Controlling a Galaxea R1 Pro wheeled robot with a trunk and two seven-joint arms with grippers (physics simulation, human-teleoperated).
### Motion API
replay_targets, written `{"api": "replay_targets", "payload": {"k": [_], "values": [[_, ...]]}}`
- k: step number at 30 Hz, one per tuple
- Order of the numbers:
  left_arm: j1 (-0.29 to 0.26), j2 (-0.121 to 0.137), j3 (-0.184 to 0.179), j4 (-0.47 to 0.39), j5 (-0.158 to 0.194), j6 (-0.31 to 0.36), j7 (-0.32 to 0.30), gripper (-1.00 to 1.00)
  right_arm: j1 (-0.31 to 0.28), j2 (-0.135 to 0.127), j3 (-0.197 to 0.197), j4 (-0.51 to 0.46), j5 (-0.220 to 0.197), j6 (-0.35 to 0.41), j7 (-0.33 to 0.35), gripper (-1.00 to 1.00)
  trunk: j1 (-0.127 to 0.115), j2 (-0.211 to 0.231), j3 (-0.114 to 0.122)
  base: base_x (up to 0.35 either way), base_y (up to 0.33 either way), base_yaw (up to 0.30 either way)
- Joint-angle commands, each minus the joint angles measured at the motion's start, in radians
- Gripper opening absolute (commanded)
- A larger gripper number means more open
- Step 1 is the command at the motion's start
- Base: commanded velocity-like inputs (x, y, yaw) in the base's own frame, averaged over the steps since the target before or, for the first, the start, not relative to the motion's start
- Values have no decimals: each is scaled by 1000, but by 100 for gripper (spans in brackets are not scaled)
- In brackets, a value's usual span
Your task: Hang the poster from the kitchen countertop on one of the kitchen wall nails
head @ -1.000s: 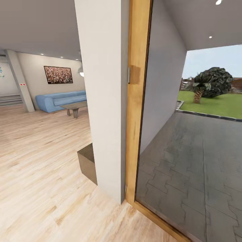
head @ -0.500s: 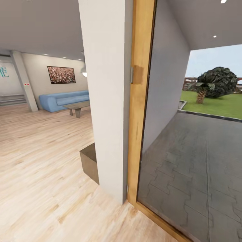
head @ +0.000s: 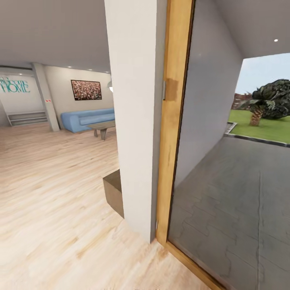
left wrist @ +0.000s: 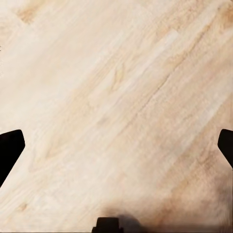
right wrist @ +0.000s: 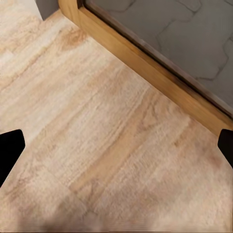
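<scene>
The Star Wars poster, the kitchen countertop and the wall nails are out of view. My left gripper [left wrist: 116,148] hangs open over bare light wooden floor [left wrist: 116,97], its dark fingertips [left wrist: 9,150] far apart at the picture's sides with nothing between them. My right gripper [right wrist: 116,148] is open too, over the same floor beside a wooden door sill [right wrist: 150,68] and grey paving [right wrist: 194,34]. A wide reddish-brown speckled picture [head: 86,90] hangs on the far living-room wall.
A white wall end [head: 137,121] with a wooden door frame [head: 175,121] stands close ahead, with a glass pane onto a grey patio [head: 241,193] and lawn. A low brown block [head: 114,191] sits at the wall's foot. A blue sofa [head: 86,119] and coffee table [head: 102,128] lie far left.
The whole head view has slid rightward across the picture: the camera has turned left, bringing the "Welcome Home" lettering and steps into sight at the far left.
</scene>
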State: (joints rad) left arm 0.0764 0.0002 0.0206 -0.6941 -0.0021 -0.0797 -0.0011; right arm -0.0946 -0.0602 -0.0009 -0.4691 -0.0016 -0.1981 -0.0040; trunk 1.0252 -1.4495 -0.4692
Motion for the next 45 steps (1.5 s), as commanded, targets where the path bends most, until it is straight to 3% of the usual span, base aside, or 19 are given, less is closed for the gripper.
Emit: {"api": "replay_targets", "payload": {"k": [1, 12, 21, 45], "values": [[0, 0, 1, -1, 0, -1, 0, 100, -1, 0, 0, 6, 0, -3, 0, 100, 0, 0, -1, -65, -221, 253], [0, 0, 3, -1, 1, -2, 1, 100, -1, 7, 2, 26, 3, -5, -1, 100, 0, 0, -1, -17, -60, 279], [0, 0, 53, -2, 2, -2, 1, 100, -1, 8, 6, 28, 5, -3, -1, 100, 0, 0, -1, -1, -2, 258], [0, 0, 90, -2, 2, -2, 1, 100, -1, 8, 7, 29, 6, -5, -2, 100, 0, 0, -1, -25, -64, 255]]}}
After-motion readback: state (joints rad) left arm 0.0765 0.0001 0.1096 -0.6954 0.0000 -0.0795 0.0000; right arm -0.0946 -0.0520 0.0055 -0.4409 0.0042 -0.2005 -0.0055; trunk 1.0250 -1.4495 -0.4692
